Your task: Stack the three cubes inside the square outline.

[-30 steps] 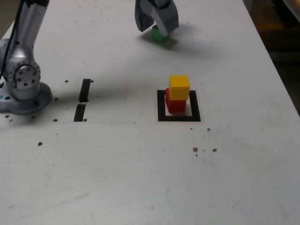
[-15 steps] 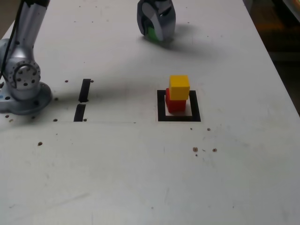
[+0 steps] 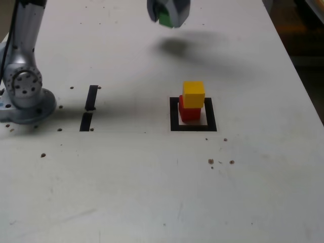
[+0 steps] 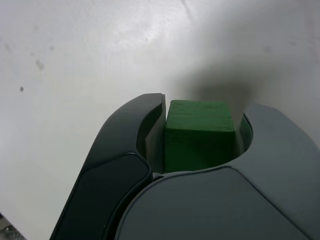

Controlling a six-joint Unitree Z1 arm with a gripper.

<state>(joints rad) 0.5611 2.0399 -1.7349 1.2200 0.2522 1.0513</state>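
In the exterior view, the 1 upright obstacle at the square outline (image 3: 211,116) is the yellow cube (image 3: 193,94) atop the red cube (image 3: 191,113). From that stack, open worktop (image 3: 248,86) spreads from 12 through 3 to 6 o'clock. The lane toward 11-12 o'clock, up to the raised fingers (image 3: 179,14), is open; the arm's base (image 3: 30,106) blocks 9 o'clock.

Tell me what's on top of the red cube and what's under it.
The yellow cube sits on the red cube. Whatever lies directly beneath the red one is covered and can't be seen.
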